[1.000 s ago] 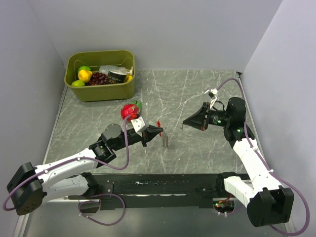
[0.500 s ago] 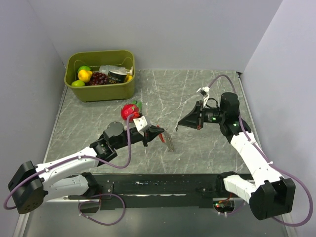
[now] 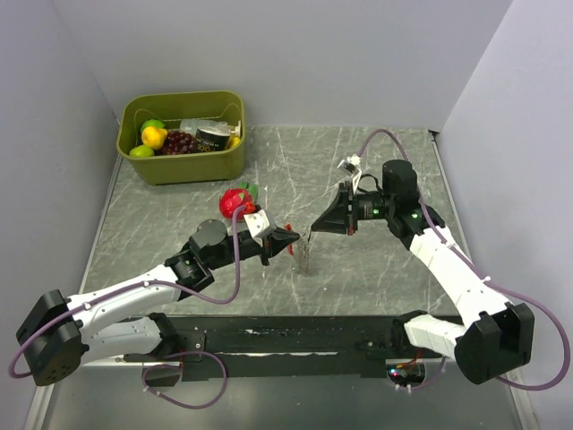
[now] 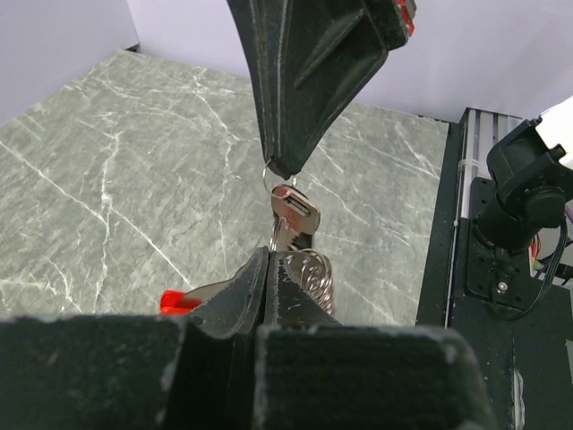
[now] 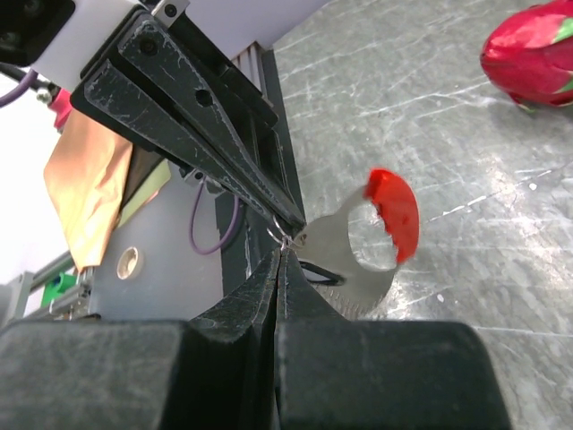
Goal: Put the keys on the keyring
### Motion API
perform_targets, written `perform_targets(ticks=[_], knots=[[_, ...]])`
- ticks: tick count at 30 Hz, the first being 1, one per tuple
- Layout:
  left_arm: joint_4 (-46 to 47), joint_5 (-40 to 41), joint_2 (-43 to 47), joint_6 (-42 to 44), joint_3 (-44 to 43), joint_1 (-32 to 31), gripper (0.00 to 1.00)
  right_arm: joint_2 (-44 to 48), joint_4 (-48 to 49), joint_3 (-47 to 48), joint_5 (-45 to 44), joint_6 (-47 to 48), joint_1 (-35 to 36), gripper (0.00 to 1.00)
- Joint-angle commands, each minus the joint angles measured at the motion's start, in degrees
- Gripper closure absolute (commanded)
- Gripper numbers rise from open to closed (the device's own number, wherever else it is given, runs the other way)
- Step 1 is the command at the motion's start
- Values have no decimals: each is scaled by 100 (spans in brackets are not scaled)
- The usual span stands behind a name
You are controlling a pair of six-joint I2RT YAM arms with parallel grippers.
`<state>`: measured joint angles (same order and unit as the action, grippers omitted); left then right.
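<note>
Your left jaws are pressed fully together on the keyring [image 4: 306,269]. They hold it up over the middle of the surface [image 3: 376,269], so its thin wire loop points towards the other arm. The red fob [image 5: 394,210] and a key [image 4: 295,215] hang beside the tips. Your right jaws, also closed tight, meet them tip to tip and seem to nip that loop, probably to steady or spread it. The strawberry toy [image 3: 235,202] lies just behind and the green bin [image 3: 192,166] well apart; neither blocks you.
</note>
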<state>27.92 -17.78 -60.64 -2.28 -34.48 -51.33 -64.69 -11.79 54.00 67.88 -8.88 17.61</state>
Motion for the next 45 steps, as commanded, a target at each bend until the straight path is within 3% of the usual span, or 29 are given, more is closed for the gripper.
perform_targets(ticks=[1, 21, 33, 45], knots=[[205, -173, -18, 70, -287, 9, 99, -149, -464, 471, 138, 519, 120, 100], [205, -226, -194, 88, -340, 18, 99, -264, -956, 691, 182, 836, 305, 100], [170, -270, -220, 96, -375, 9, 99, -554, -1730, 1104, -872, 1284, 630, 100], [205, -270, -132, 105, -296, 9, 99, -440, -1642, 1008, -1400, 1117, 639, 100]])
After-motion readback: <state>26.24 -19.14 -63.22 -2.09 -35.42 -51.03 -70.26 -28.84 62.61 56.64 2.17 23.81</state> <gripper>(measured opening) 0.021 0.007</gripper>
